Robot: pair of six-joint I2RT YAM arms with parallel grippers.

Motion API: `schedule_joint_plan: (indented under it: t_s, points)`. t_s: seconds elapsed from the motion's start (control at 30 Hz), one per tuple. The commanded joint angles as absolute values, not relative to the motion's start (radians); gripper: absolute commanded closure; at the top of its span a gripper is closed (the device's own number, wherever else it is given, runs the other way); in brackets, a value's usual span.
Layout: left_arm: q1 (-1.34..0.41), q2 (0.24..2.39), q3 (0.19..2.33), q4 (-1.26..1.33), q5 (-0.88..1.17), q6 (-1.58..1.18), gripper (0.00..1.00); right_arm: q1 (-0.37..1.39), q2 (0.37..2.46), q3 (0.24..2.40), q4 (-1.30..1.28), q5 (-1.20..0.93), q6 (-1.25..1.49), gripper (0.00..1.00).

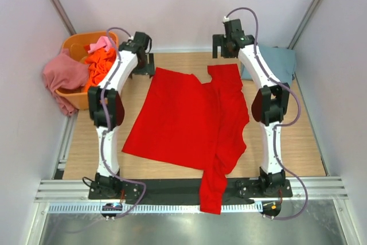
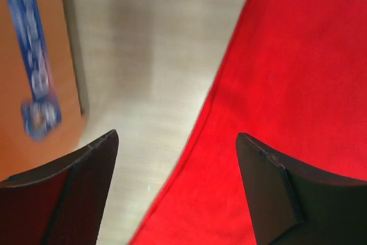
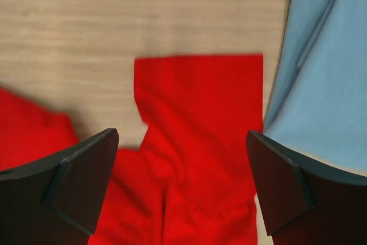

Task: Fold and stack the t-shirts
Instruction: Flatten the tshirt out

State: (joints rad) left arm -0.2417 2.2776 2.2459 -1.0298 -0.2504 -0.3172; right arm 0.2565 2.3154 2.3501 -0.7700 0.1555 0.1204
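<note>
My left pincer (image 2: 178, 136) is spread wide and pinches nothing. It hangs at the far left of the table (image 1: 304, 142), over the far left edge of the red t-shirt (image 1: 183, 119). In my left wrist view that edge runs on a slant below me, with bare wood under one finger and red cloth under the other. My right pincer (image 3: 182, 133) is spread wide too and holds nothing. It hangs over the far right part of the red t-shirt, where a squared-off flap of cloth, likely a sleeve, lies flat on the wood between my fingers. The red t-shirt lies in the middle of the table between my two arms. Its left part is smooth and flat, its right part is bunched in folds, and one strip of it trails over the near edge onto the metal rail (image 1: 321, 187). The grey-blue t-shirt (image 1: 281, 61) lies in the far right corner, just beside the red flap. The orange tub (image 1: 74, 43) stands off the far left corner. An orange t-shirt (image 1: 100, 64) and a pink t-shirt (image 1: 103, 44) lie inside it, and a dusty rose t-shirt (image 1: 63, 76) is draped over its left rim.
</note>
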Motion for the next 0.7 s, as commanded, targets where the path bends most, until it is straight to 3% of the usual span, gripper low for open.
schedule_joint_plan:
  t_s: [0.0, 0.1, 0.33, 0.67]
  points:
    - [-0.259, 1.910, 2.067, -0.899, -0.216, -0.410, 0.15, 0.267, 1.994, 2.281, -0.624, 0.094, 0.172, 0.00]
    - [-0.270, 1.823, 1.958, -0.899, -0.180, -0.417, 0.16, 0.271, 1.948, 2.251, -0.707, 0.067, 0.205, 0.00]
    - [-0.301, 1.623, 1.479, -0.666, -0.060, -0.508, 0.18, 0.270, 1.821, 1.840, -0.578, 0.057, 0.275, 0.01]
    - [-0.394, 1.721, 1.307, -0.546, -0.060, -0.623, 0.23, 0.267, 2.041, 1.928, -0.756, 0.040, 0.317, 0.04]
